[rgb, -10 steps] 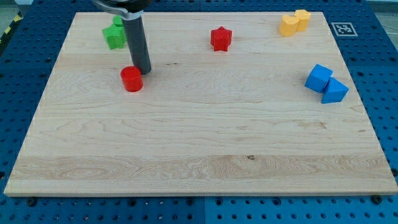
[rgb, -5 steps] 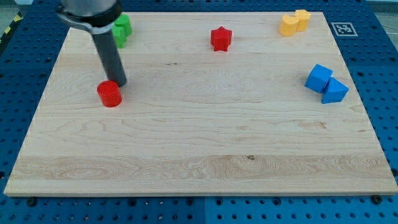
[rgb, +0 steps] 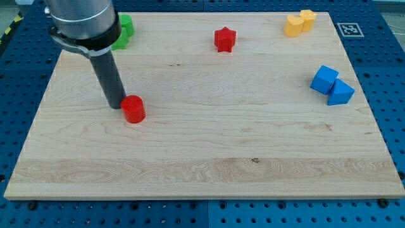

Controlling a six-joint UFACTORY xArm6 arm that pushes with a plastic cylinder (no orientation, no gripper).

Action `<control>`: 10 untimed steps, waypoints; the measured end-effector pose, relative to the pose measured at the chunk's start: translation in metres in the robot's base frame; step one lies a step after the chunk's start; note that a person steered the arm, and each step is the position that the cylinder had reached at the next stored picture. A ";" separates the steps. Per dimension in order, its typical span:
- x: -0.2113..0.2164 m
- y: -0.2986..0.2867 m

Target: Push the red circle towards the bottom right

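The red circle (rgb: 133, 109) is a short red cylinder on the left half of the wooden board (rgb: 202, 158). My tip (rgb: 116, 104) stands right against the circle's upper left side, touching it or nearly so. The dark rod rises from there toward the view's top left and hides part of the green blocks.
A red star (rgb: 224, 39) lies at the top middle. Green blocks (rgb: 123, 30) sit at the top left behind the rod. Two yellow blocks (rgb: 299, 23) are at the top right. A blue cube (rgb: 324, 79) and a blue triangle (rgb: 342, 93) lie at the right edge.
The red circle first slid down and left, then moved right and slightly down. My tip went from its upper right side round to its upper left side.
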State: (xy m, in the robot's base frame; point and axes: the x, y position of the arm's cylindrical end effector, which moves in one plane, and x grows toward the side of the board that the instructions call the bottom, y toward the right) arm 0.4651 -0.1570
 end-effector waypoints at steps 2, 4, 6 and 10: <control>0.022 0.034; 0.020 0.070; 0.027 0.134; 0.072 0.178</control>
